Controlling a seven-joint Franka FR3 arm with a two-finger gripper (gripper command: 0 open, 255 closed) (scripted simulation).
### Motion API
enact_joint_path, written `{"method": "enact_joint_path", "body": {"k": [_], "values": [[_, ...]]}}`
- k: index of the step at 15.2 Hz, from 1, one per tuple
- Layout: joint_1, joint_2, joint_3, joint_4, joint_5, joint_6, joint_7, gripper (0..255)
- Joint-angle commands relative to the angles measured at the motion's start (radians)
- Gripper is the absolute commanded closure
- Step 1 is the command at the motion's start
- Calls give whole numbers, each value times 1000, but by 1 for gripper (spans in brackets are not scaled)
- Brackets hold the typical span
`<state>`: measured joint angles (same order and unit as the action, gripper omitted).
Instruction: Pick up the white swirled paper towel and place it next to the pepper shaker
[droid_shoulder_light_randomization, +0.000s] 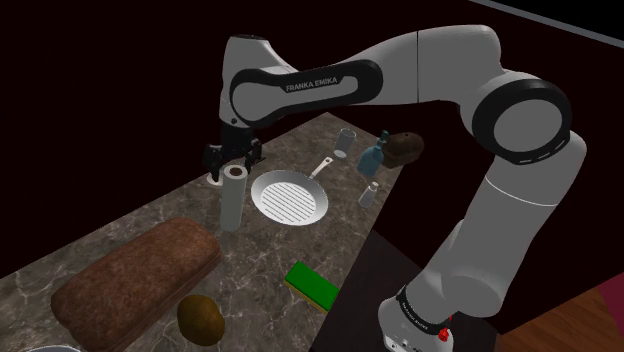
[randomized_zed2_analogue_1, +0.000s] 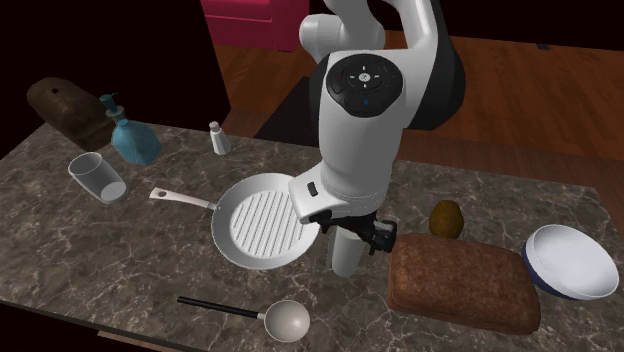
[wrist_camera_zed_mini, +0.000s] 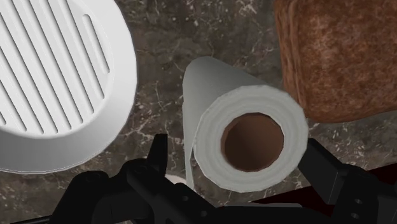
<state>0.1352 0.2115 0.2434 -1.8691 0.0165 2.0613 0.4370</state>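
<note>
Step in hand: the arm is lining up a grasp on the paper towel, judging by the gripper hanging directly over the roll's top end.
Pincer: its two black fingers are standing apart, straddling the roll's top rim without clasping it. It is holding nothing.
Doing it well: the fingers should be going lower, so that they are closing on the roll's side wall and not just its rim. The roll is probably soft, so the squeeze ought to be centred and firm enough to stop it slipping on the lift.
Watching for: the white grill pan is sitting just beside the roll on one side and the brown loaf is lying near on the other. A straight descent and a straight lift are looking safest.
Where the roll is: it is standing upright on the dark marbled bench, about midway along its length and nearer the long edge away from the stand.
Where it is heading: the pepper shaker is standing close to the long edge on the stand's side, beyond the pan and well apart from the roll.
How the roll looks: it is showing as a plain white cylinder, taller than wide, with a brown hollow core at the top. No swirl pattern can be made out.
</note>
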Motion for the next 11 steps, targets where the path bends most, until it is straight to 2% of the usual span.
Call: {"method": "enact_joint_path", "body": {"k": [1, 4, 5, 11], "values": [[0, 0, 0, -1, 0, 1, 0, 0], [0, 0, 0, -1, 0, 1, 0, 0], [0, 0, 0, -1, 0, 1, 0, 255], [0, 0, 0, -1, 0, 2, 0, 255]]}}
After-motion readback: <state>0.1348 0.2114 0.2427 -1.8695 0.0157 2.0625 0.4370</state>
